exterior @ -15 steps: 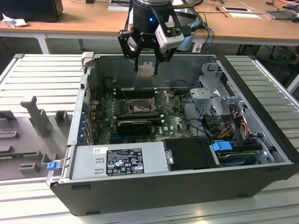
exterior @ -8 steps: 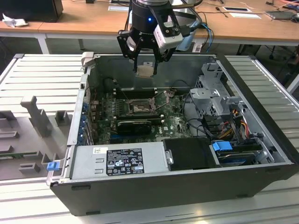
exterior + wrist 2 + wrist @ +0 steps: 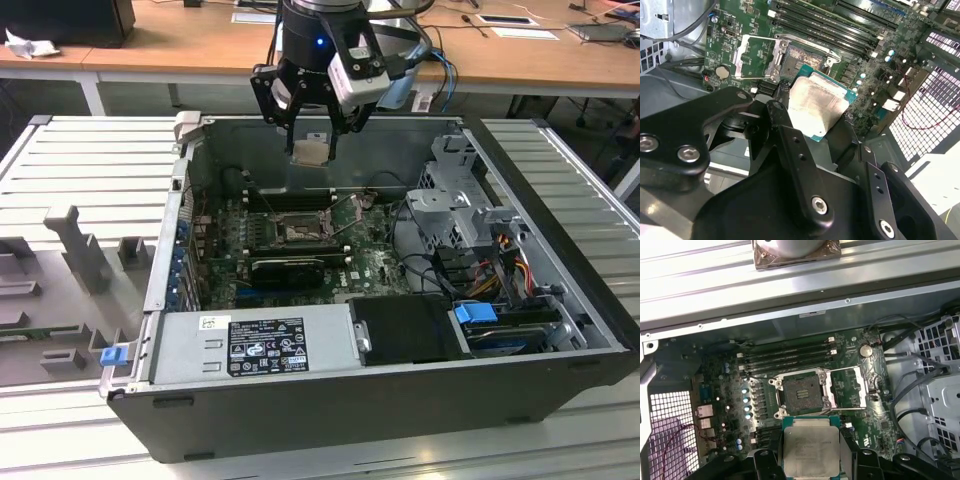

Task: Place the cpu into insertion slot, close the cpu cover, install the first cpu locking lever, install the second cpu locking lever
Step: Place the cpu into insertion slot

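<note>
Exterior view: open case (image 3: 300, 410), green motherboard (image 3: 372, 262); my gripper (image 3: 312, 150) hangs above it. In the first wrist view, the cover (image 3: 860, 390) lies flipped open beside the bare slot (image 3: 801, 394). My fingers clamp the cpu (image 3: 810, 452) by its edges, above the board, short of the slot.

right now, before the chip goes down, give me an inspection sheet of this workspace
surface: ribbed metal table carrying the open computer case.
job's things: cpu held above the motherboard; insertion slot bare; cpu cover open beside it.
clutter: grey moulded fixtures at the exterior view's left.
grippers: gripper over the case, jaws shut on the cpu.
cables: coloured wires by the drive cage, apart from the slot.
surroundings: wooden desk behind the table.
</note>
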Available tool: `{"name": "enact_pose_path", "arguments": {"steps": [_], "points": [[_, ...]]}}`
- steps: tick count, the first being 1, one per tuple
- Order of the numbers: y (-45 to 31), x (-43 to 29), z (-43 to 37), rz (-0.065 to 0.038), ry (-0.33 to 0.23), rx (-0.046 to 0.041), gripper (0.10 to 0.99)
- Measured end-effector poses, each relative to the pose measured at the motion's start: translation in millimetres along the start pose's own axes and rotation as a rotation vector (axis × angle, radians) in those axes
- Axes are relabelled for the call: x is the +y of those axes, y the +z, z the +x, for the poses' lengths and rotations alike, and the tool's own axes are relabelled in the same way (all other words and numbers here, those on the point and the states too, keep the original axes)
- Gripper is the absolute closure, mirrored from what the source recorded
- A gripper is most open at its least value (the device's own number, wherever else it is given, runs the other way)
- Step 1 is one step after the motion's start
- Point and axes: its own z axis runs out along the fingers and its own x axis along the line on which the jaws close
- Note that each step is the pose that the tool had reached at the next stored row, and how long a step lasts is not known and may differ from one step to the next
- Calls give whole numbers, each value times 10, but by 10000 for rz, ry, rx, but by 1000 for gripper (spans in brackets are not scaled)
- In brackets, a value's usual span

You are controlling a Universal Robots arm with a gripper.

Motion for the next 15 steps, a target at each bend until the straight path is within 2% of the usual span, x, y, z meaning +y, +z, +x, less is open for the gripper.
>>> {"name": "enact_pose_path", "arguments": {"steps": [8,15], "points": [[2,0,0,-7,283,-26,545],[3,0,0,-17,850,-76,545]]}}
